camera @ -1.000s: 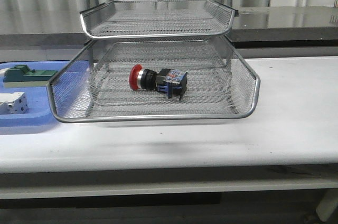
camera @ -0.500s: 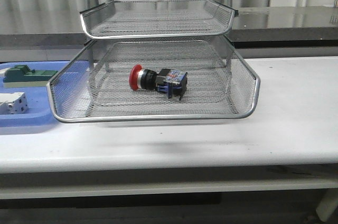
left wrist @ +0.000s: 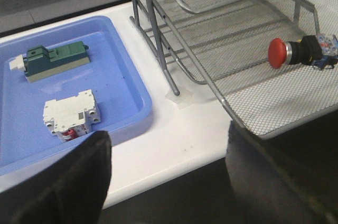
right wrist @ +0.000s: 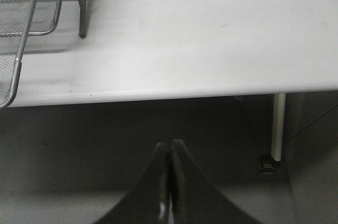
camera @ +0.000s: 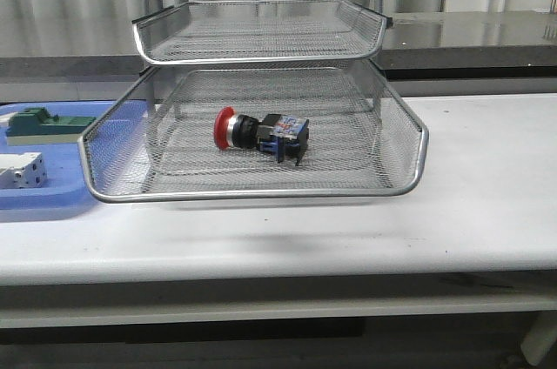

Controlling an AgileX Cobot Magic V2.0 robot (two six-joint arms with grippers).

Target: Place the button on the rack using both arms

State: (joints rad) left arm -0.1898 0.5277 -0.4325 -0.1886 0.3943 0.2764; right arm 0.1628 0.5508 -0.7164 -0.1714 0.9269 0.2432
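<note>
The button [camera: 259, 134], with red cap, black body and blue rear block, lies on its side in the lower tier of the silver wire-mesh rack [camera: 409, 179]. It also shows in the left wrist view [left wrist: 298, 51], inside the rack [left wrist: 248, 123]. My left gripper [left wrist: 169, 145] is open and empty, held off the table's front edge, apart from the rack and the button. My right gripper [right wrist: 170, 150] is shut and empty, held out past the table's front edge, right of the rack's corner [right wrist: 21, 60]. Neither arm shows in the front view.
A flat blue tray [camera: 52, 199] sits left of the rack and holds a green block part [camera: 48, 124] and a white boxy part [camera: 21, 169]; both show in the left wrist view [left wrist: 55, 60] [left wrist: 71, 114]. A table leg [right wrist: 278, 126] stands near the right gripper.
A dark arm part at the top left of the front view has gone out of view. The button and the rack have not moved.
</note>
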